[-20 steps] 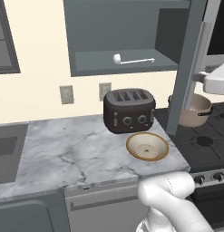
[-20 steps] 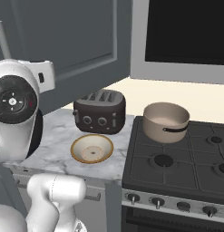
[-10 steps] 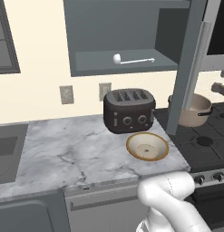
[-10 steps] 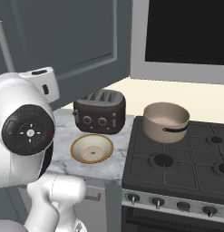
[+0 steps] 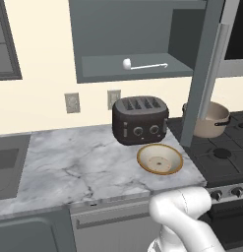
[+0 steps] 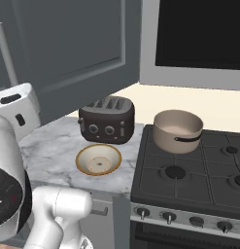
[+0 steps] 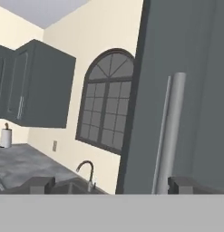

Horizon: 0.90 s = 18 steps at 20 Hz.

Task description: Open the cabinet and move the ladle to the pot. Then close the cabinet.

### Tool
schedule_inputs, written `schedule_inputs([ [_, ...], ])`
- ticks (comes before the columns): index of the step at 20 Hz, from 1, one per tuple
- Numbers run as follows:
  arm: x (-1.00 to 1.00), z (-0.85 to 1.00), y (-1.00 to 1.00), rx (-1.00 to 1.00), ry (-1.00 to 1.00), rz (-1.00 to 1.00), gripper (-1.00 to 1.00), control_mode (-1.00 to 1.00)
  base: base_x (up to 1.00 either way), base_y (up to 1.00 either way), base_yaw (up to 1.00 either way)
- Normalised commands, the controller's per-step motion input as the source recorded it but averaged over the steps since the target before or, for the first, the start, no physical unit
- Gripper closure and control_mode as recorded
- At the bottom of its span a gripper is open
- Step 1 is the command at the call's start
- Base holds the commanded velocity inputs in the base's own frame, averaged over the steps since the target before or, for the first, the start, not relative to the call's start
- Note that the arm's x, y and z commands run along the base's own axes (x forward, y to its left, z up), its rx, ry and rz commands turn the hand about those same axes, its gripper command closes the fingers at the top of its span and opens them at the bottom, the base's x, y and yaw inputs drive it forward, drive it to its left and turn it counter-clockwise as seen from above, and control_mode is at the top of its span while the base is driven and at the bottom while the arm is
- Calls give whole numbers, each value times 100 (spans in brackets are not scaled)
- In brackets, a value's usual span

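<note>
Cabinet (image 5: 201, 74) stands open, ladle (image 5: 142, 64) on its shelf, pot (image 6: 178, 130) empty, tool (image 7: 111, 183) wide and holding nothing; transfer and closing remain.

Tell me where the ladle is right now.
The ladle lies on the shelf of the open cabinet in the left base view, bowl to the left and handle pointing right, up on the wall above the toaster.
</note>
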Motion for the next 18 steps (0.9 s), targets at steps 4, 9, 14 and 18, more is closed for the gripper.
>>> schedule_inputs([
  [4,-8,3,53,0,-6,-5,-100,-100,0,0,0],
  [9,0,1,69,-1,0,-14,-100,-100,0,0,0],
  [14,0,0,62,-3,0,-18,-100,-100,0,0,0],
  [18,0,0,57,-2,0,-19,-100,-100,0,0,0],
])
